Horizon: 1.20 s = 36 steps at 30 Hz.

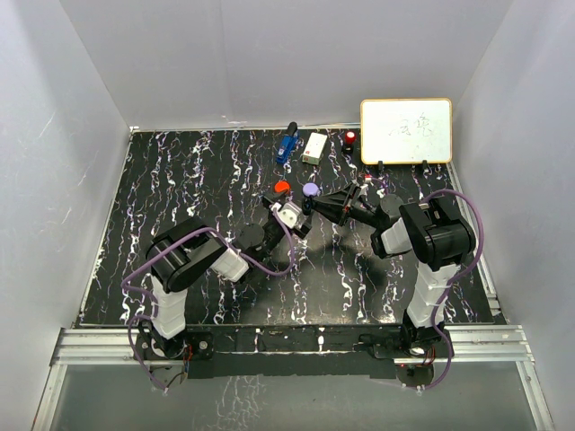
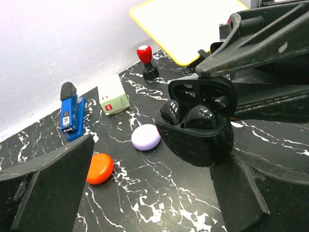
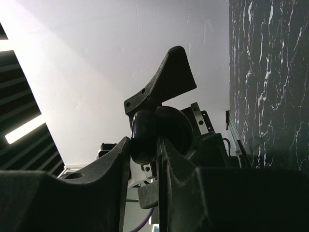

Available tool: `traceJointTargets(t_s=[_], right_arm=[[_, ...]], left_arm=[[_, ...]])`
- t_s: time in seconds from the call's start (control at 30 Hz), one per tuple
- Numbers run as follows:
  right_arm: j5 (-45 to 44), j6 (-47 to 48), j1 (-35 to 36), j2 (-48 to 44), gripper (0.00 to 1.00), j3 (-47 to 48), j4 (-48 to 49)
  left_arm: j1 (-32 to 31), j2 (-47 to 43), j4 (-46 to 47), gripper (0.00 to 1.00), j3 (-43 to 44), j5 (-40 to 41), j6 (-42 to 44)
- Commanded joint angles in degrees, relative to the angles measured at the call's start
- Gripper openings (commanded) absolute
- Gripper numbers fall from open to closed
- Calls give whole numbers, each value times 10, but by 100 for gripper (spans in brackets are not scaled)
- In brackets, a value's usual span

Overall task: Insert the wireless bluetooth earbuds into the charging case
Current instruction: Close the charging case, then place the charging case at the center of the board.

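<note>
- White walls close in a black marbled table (image 1: 180, 180).
- Two black buds (image 2: 200, 116) sit in the wells of an open black case (image 2: 198, 142), whose lid is raised.
- Right claw (image 3: 152, 128) pinches this case from 2 o'clock in the left wrist view.
- Left claw (image 2: 155, 151) is spread wide, with one finger at 8 o'clock and one at 5 o'clock of the case; neither touches it.
- Lavender case (image 2: 146, 137) lies on the table at 9 o'clock, just beside the black case.
- Red case (image 2: 100, 168) lies at 8 o'clock, farther out.
- Stapler (image 2: 71, 112) and box (image 2: 113, 94) lie at 10 o'clock.
- Stamp (image 2: 146, 60) stands at 11 o'clock.
- Whiteboard (image 2: 183, 24) stands at 12 o'clock, near the wall.
</note>
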<state>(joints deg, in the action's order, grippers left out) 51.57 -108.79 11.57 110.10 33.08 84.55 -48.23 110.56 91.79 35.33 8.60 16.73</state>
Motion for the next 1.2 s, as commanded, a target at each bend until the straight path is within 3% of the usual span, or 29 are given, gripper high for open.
traceJointTargets(t_s=[0.0,0.53,0.77,0.83,0.97,1.17], right_arm=[[-2,10,-1,-1,0,-6,195],[1,25,-2,6,0,-27,194],[-1,68,-2,44,0,-20,172],[-6,108,-3,49,0,-14,138],[-16,201,-2,33,0,5,20],[-64,404,0,-21,0,66,-272]], left_arm=[[-4,-21,106,99,15,18,21],[-4,-112,106,99,-35,76,77],[1,-198,83,99,-151,222,-20],[1,-267,-16,99,-169,252,-97],[4,-414,-326,99,-145,249,-241],[9,-506,-578,99,-84,213,-360]])
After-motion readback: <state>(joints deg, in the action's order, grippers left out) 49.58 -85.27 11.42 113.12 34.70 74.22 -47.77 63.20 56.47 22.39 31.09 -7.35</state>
